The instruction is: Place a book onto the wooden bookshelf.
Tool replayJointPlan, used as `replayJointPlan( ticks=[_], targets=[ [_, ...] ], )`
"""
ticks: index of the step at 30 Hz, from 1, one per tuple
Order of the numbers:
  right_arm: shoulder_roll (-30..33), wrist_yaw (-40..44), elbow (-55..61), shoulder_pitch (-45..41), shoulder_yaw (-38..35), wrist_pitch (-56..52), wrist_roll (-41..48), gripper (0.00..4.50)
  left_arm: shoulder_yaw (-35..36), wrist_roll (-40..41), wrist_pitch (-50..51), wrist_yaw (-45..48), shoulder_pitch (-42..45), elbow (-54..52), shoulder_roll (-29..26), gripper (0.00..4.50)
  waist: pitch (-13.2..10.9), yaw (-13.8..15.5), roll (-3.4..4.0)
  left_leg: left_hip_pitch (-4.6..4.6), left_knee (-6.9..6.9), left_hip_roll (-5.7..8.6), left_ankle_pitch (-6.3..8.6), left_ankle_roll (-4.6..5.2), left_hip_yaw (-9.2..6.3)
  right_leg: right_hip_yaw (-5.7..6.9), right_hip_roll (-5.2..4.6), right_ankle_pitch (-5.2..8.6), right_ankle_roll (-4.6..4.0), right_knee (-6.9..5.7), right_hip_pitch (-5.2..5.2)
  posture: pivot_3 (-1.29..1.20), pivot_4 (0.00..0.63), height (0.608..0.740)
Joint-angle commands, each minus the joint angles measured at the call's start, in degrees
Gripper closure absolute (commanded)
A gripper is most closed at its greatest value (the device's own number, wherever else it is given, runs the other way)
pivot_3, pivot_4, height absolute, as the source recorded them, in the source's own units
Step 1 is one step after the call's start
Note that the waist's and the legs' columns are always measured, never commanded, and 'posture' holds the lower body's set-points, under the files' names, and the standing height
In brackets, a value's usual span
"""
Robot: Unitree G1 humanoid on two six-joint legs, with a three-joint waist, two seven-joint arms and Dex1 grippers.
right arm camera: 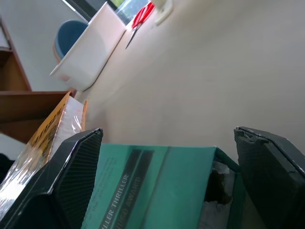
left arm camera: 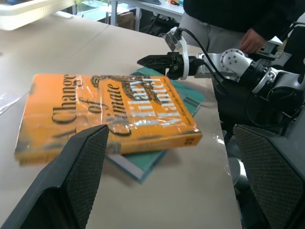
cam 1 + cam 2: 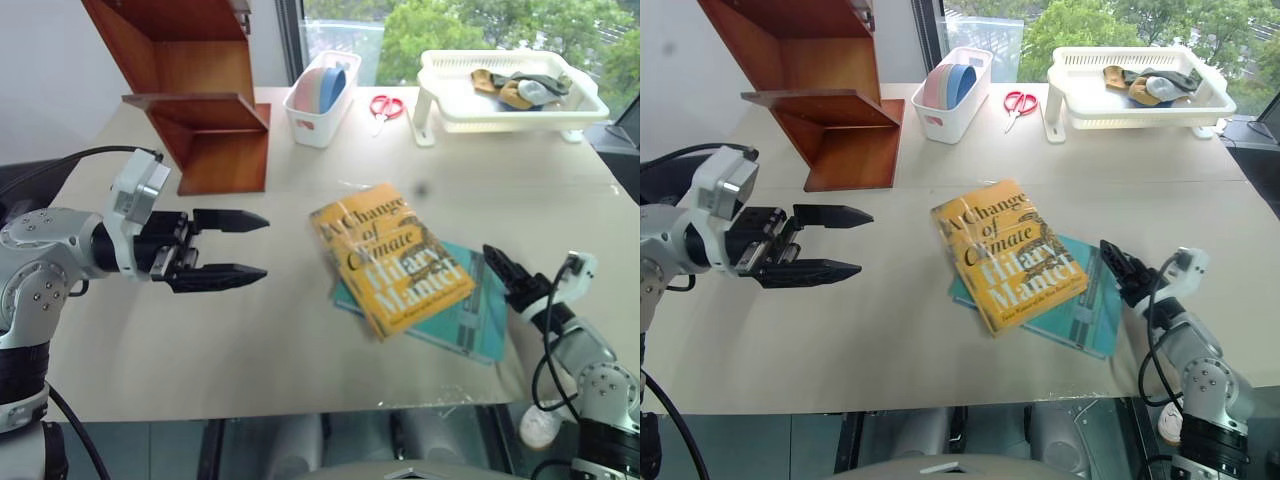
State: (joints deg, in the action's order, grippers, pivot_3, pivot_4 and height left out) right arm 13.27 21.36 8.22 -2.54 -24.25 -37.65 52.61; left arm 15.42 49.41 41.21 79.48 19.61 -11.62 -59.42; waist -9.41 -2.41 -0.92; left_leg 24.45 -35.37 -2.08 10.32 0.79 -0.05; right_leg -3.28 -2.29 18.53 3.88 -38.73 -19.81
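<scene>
The yellow-orange book (image 3: 390, 255), "A Change of Climate", lies face up at an angle in the middle of the table, on top of a thinner teal book (image 3: 470, 312). The reddish-brown wooden bookshelf (image 3: 205, 95) stands at the far left of the table. My left gripper (image 3: 262, 246) hovers open to the left of the book, pointing toward it, with nothing between its fingers. At the teal book's right edge my right gripper (image 3: 492, 254) is open; in the right wrist view its fingers (image 1: 71, 171) stand on either side of that teal cover (image 1: 157, 191).
A white bin (image 3: 322, 95) with blue and pink discs stands beside the shelf. Red scissors (image 3: 387, 106) lie behind the books, and a white tray (image 3: 505, 115) holding small items sits at the far right. A person (image 2: 228, 14) stands beyond the table's right side.
</scene>
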Motion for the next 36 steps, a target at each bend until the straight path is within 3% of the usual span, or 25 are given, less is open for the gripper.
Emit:
replayJointPlan(
  ticks=[1,7,13,19,23,29,36],
  targets=[
    [-1.0,-1.0,2.3,0.4,2.4,-1.1,0.3,0.00,2.6,0.3,-0.1,-0.7,-0.4,-1.6,-1.2,0.08,0.0,0.0,0.01,0.00,0.00,0.00,0.00,0.00,0.01,-0.02,0.00,0.00,0.00,0.00,-0.01,0.00,0.150,0.740],
    [2.8,3.4,4.6,1.0,-0.1,4.9,-2.1,0.00,4.5,1.8,4.4,-9.2,-4.2,-2.3,1.6,0.08,-0.1,0.1,0.16,0.19,0.03,0.00,0.00,-0.01,0.08,-0.09,-0.02,0.00,0.00,-0.02,-0.25,0.00,0.150,0.740],
    [16.8,17.4,9.1,10.1,2.1,15.3,-14.3,0.00,4.1,3.8,9.7,-23.0,-10.8,-2.2,12.2,0.08,-0.2,0.6,0.27,0.27,0.05,0.12,0.01,0.01,0.32,-0.28,-0.15,0.01,0.04,-0.05,-0.40,0.00,0.150,0.740],
    [24.3,27.9,12.4,9.3,-7.0,16.3,-4.6,0.00,4.2,9.4,13.8,-38.3,-13.2,-2.5,28.0,0.08,-0.3,0.3,0.11,0.16,-0.09,0.03,0.00,0.00,0.46,-0.49,-0.08,-0.03,0.08,-0.15,-0.33,0.00,0.150,0.740],
    [28.3,33.2,14.7,10.7,-9.7,16.7,-3.2,0.00,5.6,14.5,16.2,-47.8,-13.3,-2.7,36.2,0.08,-0.3,0.6,-0.25,0.20,-0.23,-0.01,0.01,0.00,0.37,-0.42,-0.01,-0.04,0.09,-0.13,-0.29,0.00,0.150,0.740],
    [32.5,38.6,20.9,14.4,-10.6,14.6,-0.5,0.00,5.3,18.8,16.1,-54.7,-14.7,-1.5,42.7,0.08,-0.3,1.3,-0.24,0.21,-0.25,0.03,0.01,0.00,0.35,-0.42,0.00,-0.03,0.09,-0.10,-0.26,0.00,0.150,0.740],
    [31.6,38.5,22.6,15.7,-8.6,14.9,-1.9,0.00,4.7,20.3,14.2,-58.2,-14.4,2.1,49.0,0.08,-0.3,1.7,-0.24,0.21,-0.37,0.04,0.01,0.00,0.25,-0.32,0.02,-0.03,0.08,-0.10,-0.17,0.00,0.150,0.740]
  ],
)
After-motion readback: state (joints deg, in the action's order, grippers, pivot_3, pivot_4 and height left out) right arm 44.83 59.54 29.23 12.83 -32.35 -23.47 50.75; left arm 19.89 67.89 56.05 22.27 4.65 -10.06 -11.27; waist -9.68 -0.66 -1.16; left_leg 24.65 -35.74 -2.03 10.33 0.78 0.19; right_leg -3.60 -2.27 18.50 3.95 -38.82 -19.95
